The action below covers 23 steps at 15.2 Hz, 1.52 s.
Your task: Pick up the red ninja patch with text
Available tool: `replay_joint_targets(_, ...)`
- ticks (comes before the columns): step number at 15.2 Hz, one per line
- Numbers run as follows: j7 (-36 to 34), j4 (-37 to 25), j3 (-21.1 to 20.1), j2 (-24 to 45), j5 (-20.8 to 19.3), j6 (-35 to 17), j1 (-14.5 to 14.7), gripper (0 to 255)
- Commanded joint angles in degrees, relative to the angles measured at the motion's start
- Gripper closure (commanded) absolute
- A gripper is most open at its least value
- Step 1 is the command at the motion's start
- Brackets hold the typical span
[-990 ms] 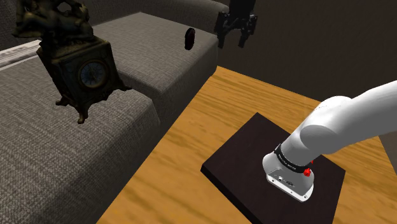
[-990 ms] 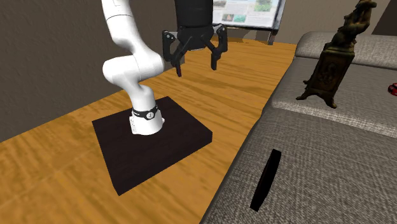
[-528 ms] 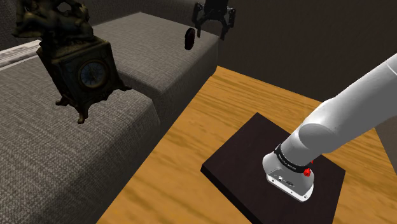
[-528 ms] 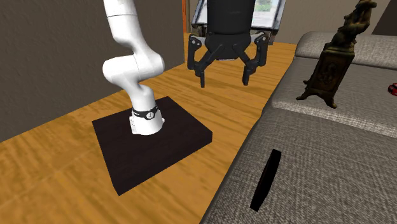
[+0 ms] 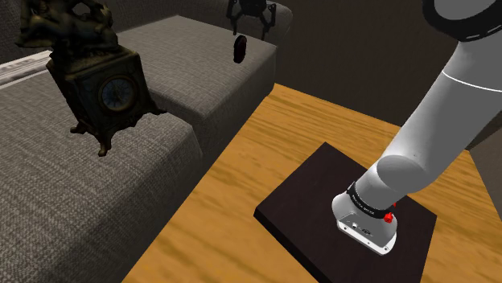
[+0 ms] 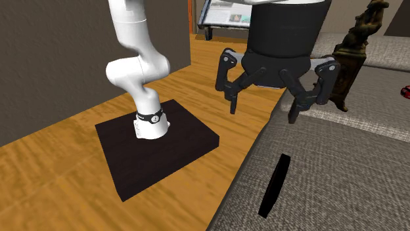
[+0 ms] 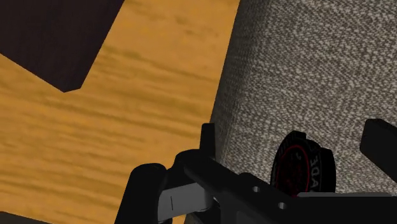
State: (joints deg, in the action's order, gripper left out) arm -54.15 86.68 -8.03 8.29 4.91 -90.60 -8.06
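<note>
Over the last second the gripper (image 5: 251, 29) has swung off the floor (image 5: 229, 181) and out across the sofa (image 5: 161, 80), and it now hangs above the seat's edge. The arm (image 5: 434, 120) rises steeply from its base on the stand (image 5: 310, 197), a dark flat box on the wood floor. Its white link climbs to a dark joint at the top corner of the shoulder view. From there it reaches over to the sofa, the hand pointing down.

In the second exterior view the gripper (image 6: 261, 113) looms large, its black body wide. Its two fingers are spread well apart with nothing between them, and their tips are clear of the seat.

The patch (image 5: 239, 49) stands on its edge on the grey sofa cushion, just below the gripper and not touching it. In the second exterior view the patch (image 6: 274, 186) shows edge-on as a thin black sliver, under the gripper and somewhat apart from it. In the wrist view its face (image 7: 304, 168) shows as a black disc with a red ring and grey lettering. It sits beyond the gripper (image 7: 294, 141), between the lines of the two fingers, on the sofa (image 7: 299, 63) near the seat's edge.

A dark clock (image 5: 104, 88) with a figure on top stands on the sofa, well away from the gripper.
</note>
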Motion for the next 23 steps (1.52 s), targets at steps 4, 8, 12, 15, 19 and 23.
replay_joint_targets(4, -10.1, -17.7, 1.9, 13.1, -1.2, 4.7, -0.1, 0)
replay_joint_targets(8, -13.0, -22.2, 2.8, 17.2, -1.3, 5.1, -0.3, 0)
replay_joint_targets(12, -12.7, -17.5, 2.8, 16.1, -1.3, 1.5, -0.4, 0)
replay_joint_targets(15, -12.6, -15.8, 2.8, 15.9, -1.2, 0.1, -0.4, 0)
replay_joint_targets(19, -12.5, -15.7, 2.8, 15.8, -1.2, 0.0, -0.5, 255)
replay_joint_targets(23, -12.5, -15.7, 2.8, 15.8, -1.2, 0.0, -0.5, 255)
